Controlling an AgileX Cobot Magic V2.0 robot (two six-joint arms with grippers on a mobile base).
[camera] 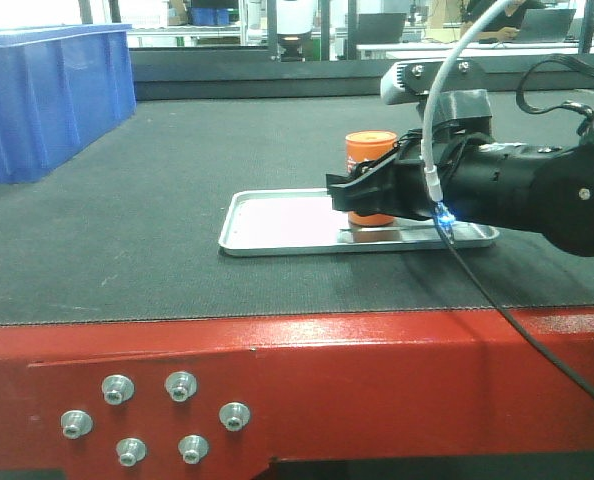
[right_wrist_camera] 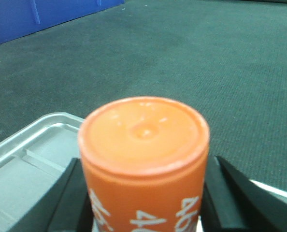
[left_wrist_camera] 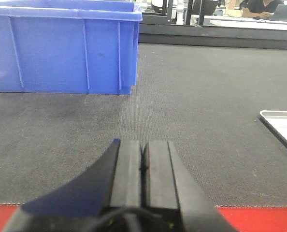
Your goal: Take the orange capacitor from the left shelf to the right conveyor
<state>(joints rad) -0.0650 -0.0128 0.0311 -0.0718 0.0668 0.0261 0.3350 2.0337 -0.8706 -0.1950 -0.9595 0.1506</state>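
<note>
Red frame (camera: 377, 350) nearest; beyond, capacitor (camera: 370, 178) upright on tray (camera: 277, 225) on belt (camera: 177, 180), clasped by right pincer (camera: 362, 195). Left pincer (left_wrist_camera: 143, 164) clenched, empty. Best released only once settled flat; withdrawn straight back, avoiding tipping.

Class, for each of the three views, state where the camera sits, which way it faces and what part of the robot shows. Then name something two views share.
Exterior front: low by the conveyor's red frame, facing across the belt; shows the right gripper around the upright capacitor on a metal tray.
Left wrist: behind the left gripper, jaws together, facing the blue bin.
Right wrist: just above the capacitor, looking down past it; black fingers flank it.
Shared: all three views show the tray and bin.
</note>
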